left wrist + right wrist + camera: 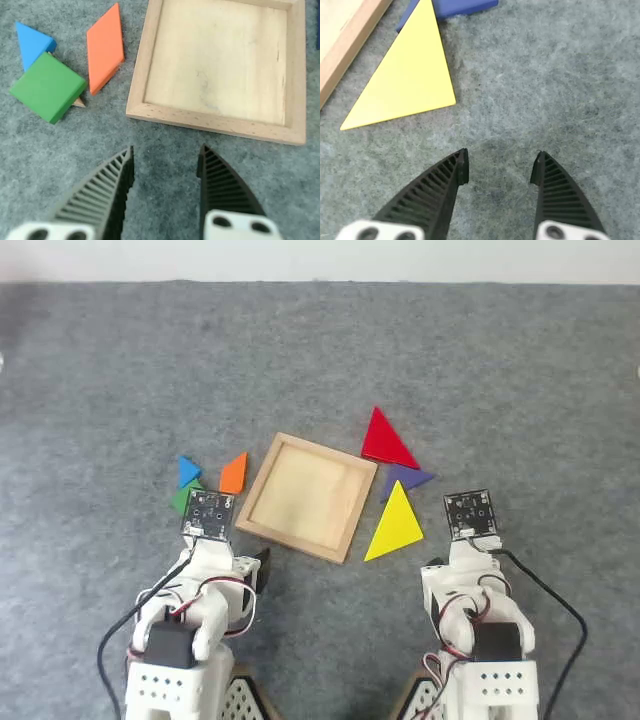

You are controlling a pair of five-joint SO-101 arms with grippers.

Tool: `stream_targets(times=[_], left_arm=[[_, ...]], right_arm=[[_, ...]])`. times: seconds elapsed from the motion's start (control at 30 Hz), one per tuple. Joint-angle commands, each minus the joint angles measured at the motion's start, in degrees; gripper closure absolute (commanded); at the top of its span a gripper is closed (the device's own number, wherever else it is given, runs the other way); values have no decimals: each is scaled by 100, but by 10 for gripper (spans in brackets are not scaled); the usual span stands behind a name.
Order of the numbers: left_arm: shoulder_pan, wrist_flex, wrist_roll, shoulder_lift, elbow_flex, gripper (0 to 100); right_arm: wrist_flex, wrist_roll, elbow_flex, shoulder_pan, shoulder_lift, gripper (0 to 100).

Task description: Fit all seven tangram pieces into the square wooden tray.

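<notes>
Your tray (306, 496) lies on the tabletop (500, 360), with orange (233, 473), blue (188, 470) and green (182, 501) pieces toward your left hand (167, 148) and red (385, 440), purple (405, 478) and yellow (394, 523) toward your right hand (502, 151). Both hands are part open, holding nothing.

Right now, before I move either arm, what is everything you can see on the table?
tray: one, pale wood, centre, empty
red triangle: one, right of tray
yellow triangle: one, right of tray
purple piece: one, between those two
blue triangle: one, left of tray
orange parallelogram: one, left of tray
green square: one, against the blue triangle
tan sliver: one, under the green square
mat: one, grey, under everything
left claw: black, open, near tray
right claw: black, open, near the yellow triangle
</notes>
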Motion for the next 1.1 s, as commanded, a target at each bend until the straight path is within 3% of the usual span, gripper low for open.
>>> stream_targets(times=[0.0, 0.57, 0.73, 0.87, 1.07], left_arm=[[44, -18, 44, -62, -66, 796], [-26, -202, -18, -62, -57, 795], [-844, -1468, -1327, -62, -92, 797], [-1846, -2426, -738, -62, -541, 797], [-2796, -2532, -360, -9, -1648, 797]], right_arm=[[22, 62, 70, 4, -84, 790], [-40, 79, 70, 13, -110, 786], [57, 158, 70, 13, -110, 786], [180, 985, 70, 40, -110, 786], [330, 2286, 70, 40, -101, 789]])
